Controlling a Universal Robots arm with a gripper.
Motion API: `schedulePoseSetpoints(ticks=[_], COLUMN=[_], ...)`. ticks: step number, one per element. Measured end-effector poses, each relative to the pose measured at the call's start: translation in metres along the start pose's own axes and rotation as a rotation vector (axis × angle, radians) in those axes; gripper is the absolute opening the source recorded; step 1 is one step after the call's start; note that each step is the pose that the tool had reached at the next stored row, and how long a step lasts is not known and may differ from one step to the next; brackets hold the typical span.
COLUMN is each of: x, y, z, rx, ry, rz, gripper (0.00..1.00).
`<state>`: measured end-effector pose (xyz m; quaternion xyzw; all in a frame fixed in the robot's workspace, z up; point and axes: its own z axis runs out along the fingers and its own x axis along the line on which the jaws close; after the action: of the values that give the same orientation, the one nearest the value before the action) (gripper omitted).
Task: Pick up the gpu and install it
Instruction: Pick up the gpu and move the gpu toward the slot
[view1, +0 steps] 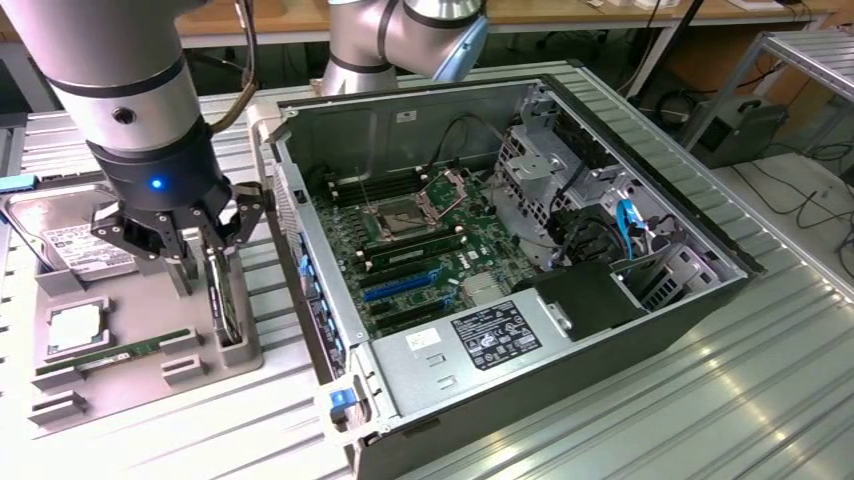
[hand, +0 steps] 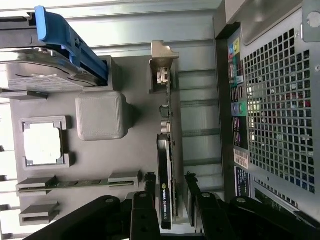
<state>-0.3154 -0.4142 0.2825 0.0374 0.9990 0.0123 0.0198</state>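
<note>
In the exterior view, my end effector (view1: 187, 248) hangs low over the gray tray (view1: 134, 385) on the surface (view1: 721, 400), to the exterior view's left of the open computer case (view1: 400, 120). The graphics card (view1: 219, 295) stands on edge in the tray, right under my fingers.

In the wrist view, my end effector (hand: 170, 185) is spread apart, one finger on each side of the graphics card (hand: 165, 160), not clamped on it.

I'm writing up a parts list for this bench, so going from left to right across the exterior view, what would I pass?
hard drive → gpu standing on edge → motherboard inside the open case → metal drive cage → blue cable
</note>
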Motion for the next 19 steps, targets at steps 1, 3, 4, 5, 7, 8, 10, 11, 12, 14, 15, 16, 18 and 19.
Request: schedulePoseSetpoints(ticks=[1,3,4,5,7,8,10,11,12,14,15,16,18,19], x=[0.001,0.002,0.003,0.003,0.004,0.004,0.004,0.004,0.005,0.005,0.005,0.005,0.005,0.006], y=[-0.0001,-0.0002,-0.0003,-0.0004,-0.0003,-0.0001,0.0008,0.0015,0.0021,0.0043,0.0056,0.0070,0.0098,0.0102], z=[0.0014,0.0040,0.0051,0.0066,0.0096,0.0111,0.0144,0.0162,0.0178,0.0214,0.0231,0.0246,0.0275,0.0292], rx=[-0.0002,-0.0005,-0.0006,-0.0008,-0.0011,-0.0011,-0.0011,-0.0011,-0.0010,-0.0009,-0.0010,-0.0011,-0.0011,-0.0012], ry=[-0.0022,-0.0062,-0.0079,-0.0100,-0.0126,-0.0132,-0.0138,-0.0139,-0.0138,-0.0137,-0.0137,-0.0138,-0.0139,-0.0140], rz=[0.000,0.000,0.000,0.000,0.000,0.000,0.000,0.000,0.000,0.000,0.000,0.000,0.000,0.000], gripper=[0.36,0.36,0.36,0.36,0.36,0.36,0.36,0.36,0.36,0.36,0.36,0.36,0.36,0.36])
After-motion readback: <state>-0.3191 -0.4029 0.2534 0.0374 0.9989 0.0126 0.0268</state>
